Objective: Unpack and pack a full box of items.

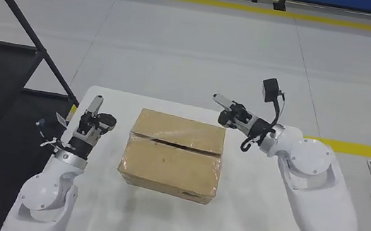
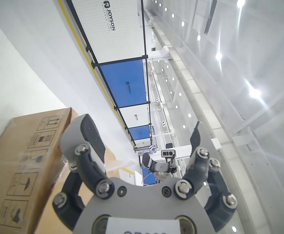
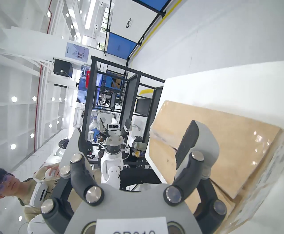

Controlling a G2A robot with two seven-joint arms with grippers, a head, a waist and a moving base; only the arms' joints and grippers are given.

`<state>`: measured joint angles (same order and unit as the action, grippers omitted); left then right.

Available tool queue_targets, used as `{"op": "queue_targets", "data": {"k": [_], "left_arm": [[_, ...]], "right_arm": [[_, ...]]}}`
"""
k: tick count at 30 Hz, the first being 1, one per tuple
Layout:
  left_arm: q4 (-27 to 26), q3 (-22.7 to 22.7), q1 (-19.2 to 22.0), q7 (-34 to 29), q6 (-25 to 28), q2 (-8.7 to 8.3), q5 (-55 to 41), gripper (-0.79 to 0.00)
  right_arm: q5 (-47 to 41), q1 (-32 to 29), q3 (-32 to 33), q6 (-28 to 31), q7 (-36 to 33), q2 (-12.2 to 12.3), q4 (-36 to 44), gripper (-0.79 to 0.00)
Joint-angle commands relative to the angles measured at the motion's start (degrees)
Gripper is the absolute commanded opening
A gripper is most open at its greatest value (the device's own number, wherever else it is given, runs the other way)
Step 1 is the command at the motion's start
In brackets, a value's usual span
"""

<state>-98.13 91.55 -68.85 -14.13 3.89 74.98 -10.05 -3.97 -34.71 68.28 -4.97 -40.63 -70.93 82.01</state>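
Note:
A closed cardboard box [image 1: 174, 153], sealed along its top seam with clear tape, sits in the middle of the white table [image 1: 249, 224]. My left gripper [image 1: 96, 105] is held off the box's left end, open and holding nothing. In the left wrist view the gripper [image 2: 142, 135] points upward past the box's printed side [image 2: 28, 155]. Above the box's far right corner, my right gripper [image 1: 220, 100] is open too. The right wrist view has this gripper [image 3: 135, 139] empty, with one finger [image 3: 190, 137] over the box top [image 3: 233, 141].
A black metal frame [image 1: 3, 90] stands just left of the table. Bare tabletop lies in front of the box and to its right. Grey floor with a yellow line [image 1: 366, 149] stretches beyond the table's far edge.

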Motion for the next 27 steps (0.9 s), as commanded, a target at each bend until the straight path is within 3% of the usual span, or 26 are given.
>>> {"op": "queue_targets", "data": {"k": [1, 7, 13, 27], "left_arm": [[0.4, 0.0, 0.0, -0.1, 0.2, -0.04, 0.0, 0.0], [1.0, 0.4, -0.2, 0.2, 0.4, -0.16, -0.3, 0.0], [2.1, -0.4, 0.1, -1.1, -0.1, -0.36, 1.5, 0.0], [2.4, -5.3, 1.8, -5.3, -0.5, -0.59, 6.7, 0.0]], "right_arm": [[0.6, 2.2, -1.8, -0.9, -0.2, -0.4, -1.6, 0.0], [2.6, 10.6, -9.2, -8.3, -5.8, -2.0, -9.5, 0.0], [2.2, 15.3, -12.9, -8.9, -14.1, -2.9, -15.9, 0.0], [2.5, 15.6, -13.7, -6.6, -25.3, -2.2, -17.5, 0.0]]}}
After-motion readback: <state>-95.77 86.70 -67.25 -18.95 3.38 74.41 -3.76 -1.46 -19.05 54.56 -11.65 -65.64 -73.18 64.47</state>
